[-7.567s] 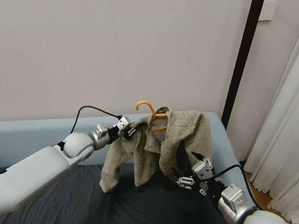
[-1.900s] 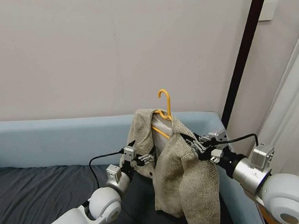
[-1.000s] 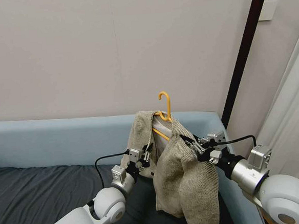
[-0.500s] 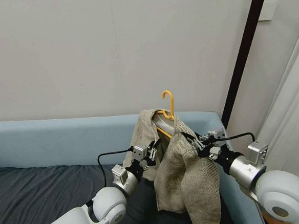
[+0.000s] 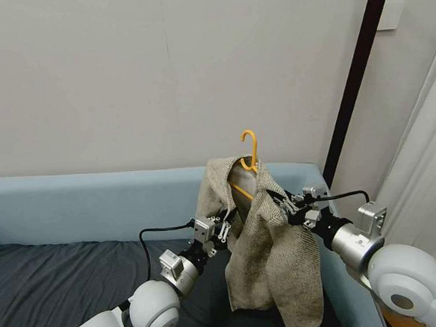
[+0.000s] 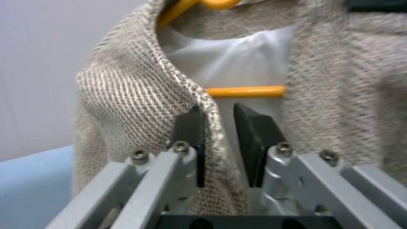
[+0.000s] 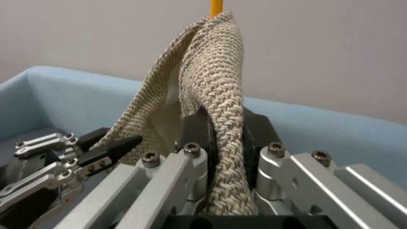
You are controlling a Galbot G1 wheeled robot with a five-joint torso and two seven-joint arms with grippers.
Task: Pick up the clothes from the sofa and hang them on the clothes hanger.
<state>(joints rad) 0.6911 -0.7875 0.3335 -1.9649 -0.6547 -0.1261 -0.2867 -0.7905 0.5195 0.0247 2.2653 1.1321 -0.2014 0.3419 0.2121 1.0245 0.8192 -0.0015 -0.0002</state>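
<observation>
Counts: 1 beige tweed jacket (image 5: 273, 257). 1 orange hanger (image 5: 249, 142). 2 tools: left tool (image 5: 223, 221), right tool (image 5: 284, 202). 1 light blue sofa (image 5: 86, 206) with 1 dark seat cover (image 5: 47, 295). 1 black pole (image 5: 354, 79). 1 white curtain (image 5: 428, 171).

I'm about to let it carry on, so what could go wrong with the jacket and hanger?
Left gripper is opening and right gripper pinches only a fold of the jacket, so the cloth might slip free. The orange hanger sits loose inside the jacket, apparently gripped by neither, and could tip out.
</observation>
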